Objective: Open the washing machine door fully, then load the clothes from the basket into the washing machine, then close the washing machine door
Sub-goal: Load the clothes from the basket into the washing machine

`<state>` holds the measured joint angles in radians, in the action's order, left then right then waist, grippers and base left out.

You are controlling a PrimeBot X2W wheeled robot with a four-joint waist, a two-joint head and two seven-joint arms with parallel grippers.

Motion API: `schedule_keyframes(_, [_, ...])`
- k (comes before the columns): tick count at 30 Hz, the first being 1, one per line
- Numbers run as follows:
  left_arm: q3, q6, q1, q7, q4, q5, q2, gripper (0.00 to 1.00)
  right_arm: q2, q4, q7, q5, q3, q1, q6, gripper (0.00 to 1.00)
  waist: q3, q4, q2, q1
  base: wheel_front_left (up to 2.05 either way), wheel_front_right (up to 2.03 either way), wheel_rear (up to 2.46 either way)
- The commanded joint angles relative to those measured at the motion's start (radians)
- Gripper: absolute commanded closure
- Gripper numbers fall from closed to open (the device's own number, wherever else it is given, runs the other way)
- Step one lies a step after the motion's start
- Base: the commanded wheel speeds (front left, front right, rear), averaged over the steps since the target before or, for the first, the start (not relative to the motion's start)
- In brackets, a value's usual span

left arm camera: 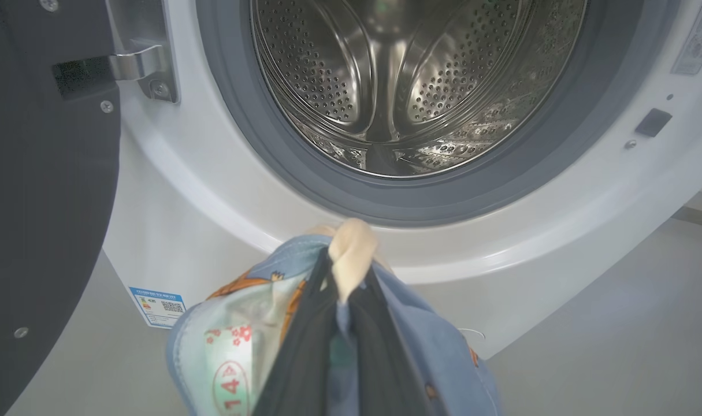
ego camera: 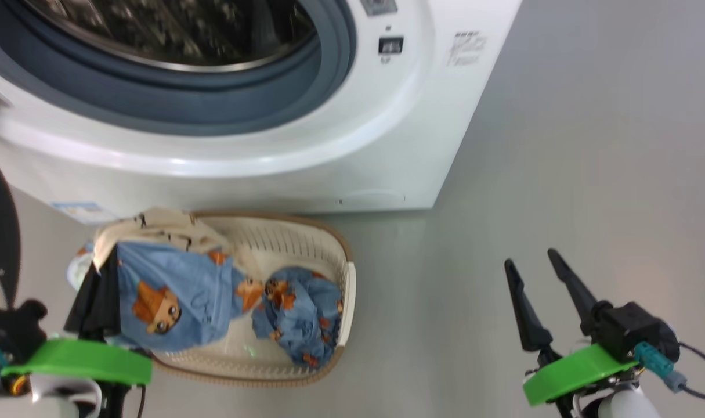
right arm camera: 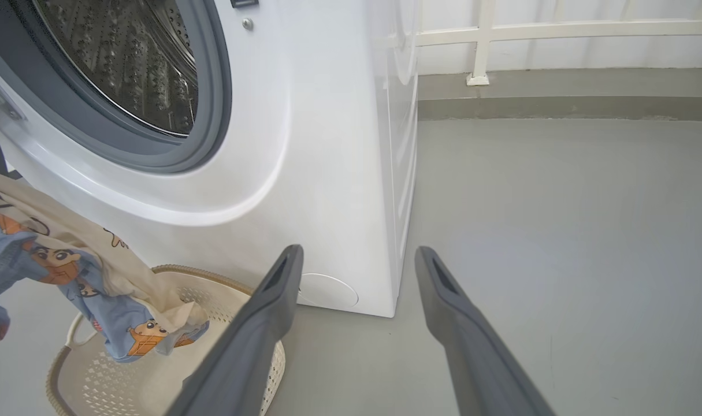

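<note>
Your washing machine (ego camera: 387,145) stood white and boxy ahead, with its perforated steel drum (left arm camera: 408,75) gleaming inside the grey-blue seal (left arm camera: 252,144). The door (left arm camera: 39,202) was swung wide on the robot's left, and its dark inner face filled the left edge of the left wrist view. The grey floor (ego camera: 561,145) spread out to the right.

Against the foot of the machine sat the cream basket (ego camera: 306,238), with slotted walls and a brown woven-look rim. A light-blue garment (ego camera: 300,313) printed with orange bears lay balled in its right half.

Your left gripper (left arm camera: 345,271) had its fingers pinched shut on a bundle of clothes (ego camera: 172,296). This was a blue bear-print piece with a cream cloth draped over it. It was held above the basket's left end and below the drum opening, with its lower end hanging over the basket.

Your right gripper (ego camera: 531,259) hung over bare floor, well apart from the basket, with its fingers spread apart. A small blue sticker (left arm camera: 157,306) showed low on the machine's front.
</note>
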<state>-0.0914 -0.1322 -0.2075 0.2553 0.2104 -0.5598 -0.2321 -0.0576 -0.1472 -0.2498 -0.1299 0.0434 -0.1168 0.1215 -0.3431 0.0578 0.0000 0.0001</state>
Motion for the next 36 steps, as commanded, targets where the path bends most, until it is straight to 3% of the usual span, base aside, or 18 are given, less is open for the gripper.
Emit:
schedule_keyframes(1, [0.047, 0.002, 0.013, 0.006, -0.035, 0.012, -0.026, 1.0, 0.007, 0.018, -0.012, -0.017, 0.028, 0.02, 0.009, 0.0, 0.089, -0.011, 0.0, -0.0001, 0.0, 0.0, 0.0])
schedule_keyframes(20, [0.134, 0.041, 0.264, 0.006, -0.247, 0.107, 0.048, 1.0, 0.007, 0.028, -0.012, -0.047, 0.021, 0.132, 0.009, 0.0, 0.306, -0.037, 0.0, -0.0001, 0.0, 0.0, 0.0])
schedule_keyframes(36, [0.143, 0.057, 0.355, 0.006, -0.275, 0.121, 0.061, 1.0, 0.007, 0.05, 0.002, -0.048, 0.02, 0.172, 0.009, 0.0, 0.334, -0.053, 0.0, -0.0001, 0.0, 0.0, 0.0])
